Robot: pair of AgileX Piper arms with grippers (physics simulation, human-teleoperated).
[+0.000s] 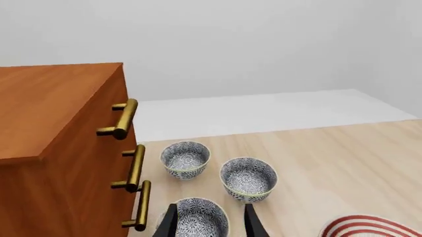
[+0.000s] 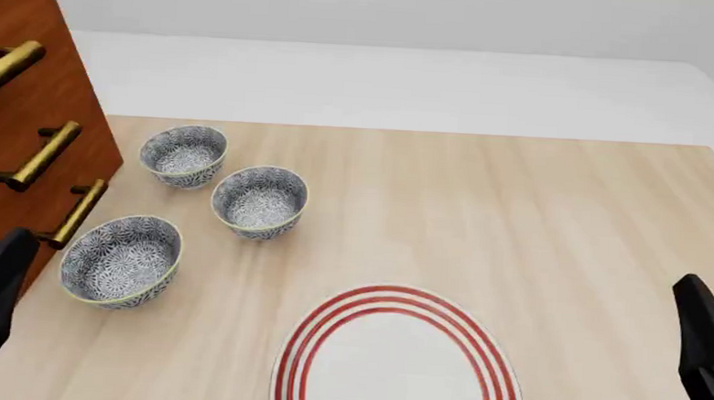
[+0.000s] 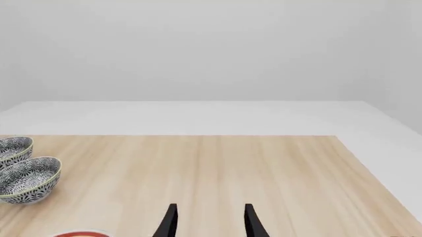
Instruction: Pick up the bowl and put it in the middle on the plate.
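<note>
Three alike blue-grey floral bowls stand at the table's left: the nearest bowl [image 2: 119, 259], a middle bowl [image 2: 259, 201] and a far bowl [image 2: 183, 154]. The white plate with red rings [image 2: 398, 367] lies at the front centre, with nothing on it. My left gripper [image 1: 209, 223] is open. In the left wrist view the nearest bowl [image 1: 195, 217] shows between its fingers, just ahead and untouched. My right gripper [image 3: 209, 223] is open over bare wood on the right, holding nothing. Two of the bowls [image 3: 27, 178] lie far off to its side.
A wooden dresser [image 2: 20, 100] with brass handles [image 2: 78, 213] stands at the table's left edge, close beside the nearest bowl. The table's far edge [image 2: 397, 131] meets a white floor. The black ends of both arms show at the front view's lower corners.
</note>
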